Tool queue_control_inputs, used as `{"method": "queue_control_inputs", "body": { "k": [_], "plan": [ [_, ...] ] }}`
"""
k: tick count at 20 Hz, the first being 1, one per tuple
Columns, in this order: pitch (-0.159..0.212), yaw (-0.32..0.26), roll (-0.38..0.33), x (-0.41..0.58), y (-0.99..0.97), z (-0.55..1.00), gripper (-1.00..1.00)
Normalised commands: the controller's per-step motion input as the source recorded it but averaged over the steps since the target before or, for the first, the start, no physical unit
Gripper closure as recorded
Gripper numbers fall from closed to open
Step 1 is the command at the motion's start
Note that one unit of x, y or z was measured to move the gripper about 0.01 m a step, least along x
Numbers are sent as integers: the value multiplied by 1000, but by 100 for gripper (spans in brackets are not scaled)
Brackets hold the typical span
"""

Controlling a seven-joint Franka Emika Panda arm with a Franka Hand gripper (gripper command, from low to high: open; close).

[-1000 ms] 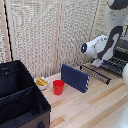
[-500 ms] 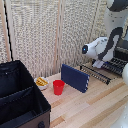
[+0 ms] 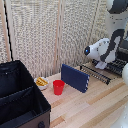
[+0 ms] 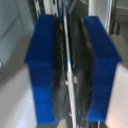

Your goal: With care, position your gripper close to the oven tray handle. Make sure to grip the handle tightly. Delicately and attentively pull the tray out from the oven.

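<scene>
Wooden table [image 3: 95, 107] | handle [image 4: 66, 65] between 2 fingers [image 4: 46, 65] | tool [image 4: 70, 70] closing on it

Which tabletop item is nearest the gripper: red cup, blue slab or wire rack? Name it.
The oven tray, the dark wire rack: the gripper sits right on it, while the blue slab and red cup stand apart.

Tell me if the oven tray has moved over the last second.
Cannot tell for sure. In the exterior view the oven tray sits in much the same place relative to the dark blue slab as before; any slide is too slight to see.
</scene>
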Motion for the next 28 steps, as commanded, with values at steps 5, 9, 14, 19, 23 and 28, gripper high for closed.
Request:
{"method": "queue_control_inputs", "body": {
  "k": [5,9,14,19,23,28],
  "plan": [
    [2,93,46,6,359,190,100],
    [0,117,144,0,500,243,100],
    [0,121,207,0,431,294,100],
    [0,128,179,-1,436,129,100],
    [0,127,88,-23,523,0,100],
    [9,41,18,39,166,57,-100]
  ]
}}
